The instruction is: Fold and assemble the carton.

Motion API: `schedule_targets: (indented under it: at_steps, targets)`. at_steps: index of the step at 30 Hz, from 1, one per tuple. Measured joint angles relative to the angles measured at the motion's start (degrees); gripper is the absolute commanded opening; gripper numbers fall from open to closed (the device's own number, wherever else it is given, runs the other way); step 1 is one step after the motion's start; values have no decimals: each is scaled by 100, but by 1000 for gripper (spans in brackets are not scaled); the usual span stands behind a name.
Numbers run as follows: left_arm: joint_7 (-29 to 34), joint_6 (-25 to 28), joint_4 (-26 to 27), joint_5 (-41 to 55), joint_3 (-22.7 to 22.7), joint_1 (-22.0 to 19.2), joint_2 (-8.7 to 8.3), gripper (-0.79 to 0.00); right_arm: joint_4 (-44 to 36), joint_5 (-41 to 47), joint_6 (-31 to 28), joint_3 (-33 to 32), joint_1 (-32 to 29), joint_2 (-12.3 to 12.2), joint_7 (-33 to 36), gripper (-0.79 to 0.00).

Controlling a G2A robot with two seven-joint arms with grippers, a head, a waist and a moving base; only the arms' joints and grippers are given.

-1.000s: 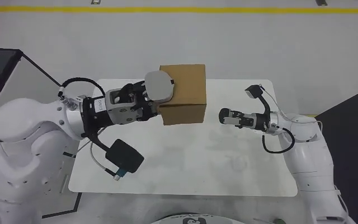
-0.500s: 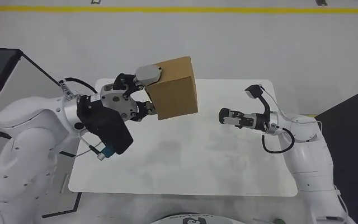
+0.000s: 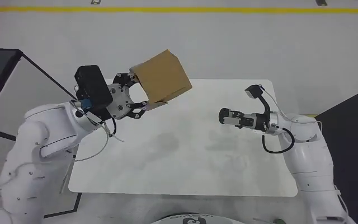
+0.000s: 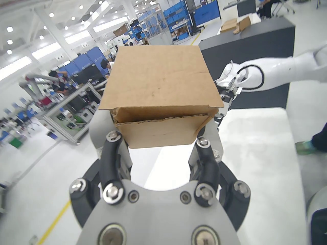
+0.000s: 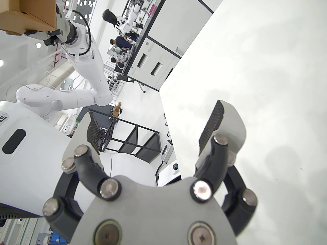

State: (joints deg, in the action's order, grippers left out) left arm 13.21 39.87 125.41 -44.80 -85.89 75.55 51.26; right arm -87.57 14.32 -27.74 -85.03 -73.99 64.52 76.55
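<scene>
A brown cardboard carton (image 3: 162, 77) hangs tilted in the air above the table's far left corner. My left gripper (image 3: 136, 92) is shut on the carton, one finger on each side of its near end. In the left wrist view the carton (image 4: 158, 95) has a folded flap along its near edge, and my left gripper (image 4: 155, 131) clasps its two side walls. My right gripper (image 3: 222, 116) stands open low over the right half of the white table (image 3: 184, 168), nothing between its fingers (image 5: 217, 121). The right wrist view has the carton (image 5: 28, 3) far off.
A black-framed cabinet (image 3: 11, 61) stands off the table's left side. A yellow floor line (image 3: 179, 9) runs behind the table. A dark surface (image 3: 341, 112) lies off the table's right side.
My left arm has lowered the carton a little and swung it leftward, tilting it. The wrist has rolled over. The right arm has kept still.
</scene>
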Motion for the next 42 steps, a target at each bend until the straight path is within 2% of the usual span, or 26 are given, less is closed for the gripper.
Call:
schedule_targets:
  at_steps: [2,6,10,12,17,26,30,42]
  targets:
    - [154,-11,36,295,-23,-25,-6,-785,0,0,0,0,0,0,0,0]
    - [95,0,35,43,-24,-27,-6,-785,0,0,0,0,0,0,0,0]
    - [1,-115,-22,183,21,44,11,-785,0,0,0,0,0,0,0,0]
    - [-11,-288,-78,775,131,171,28,-785,0,0,0,0,0,0,0,0]
    - [573,-622,-2,2351,223,231,23,-785,0,0,0,0,0,0,0,0]
    - [1077,-895,9,3870,240,227,30,-785,0,0,0,0,0,0,0,0]
    - [1241,-903,6,4049,237,238,34,-785,0,0,0,0,0,0,0,0]
    - [1200,-945,-29,4516,342,284,92,-785,0,0,0,0,0,0,0,0]
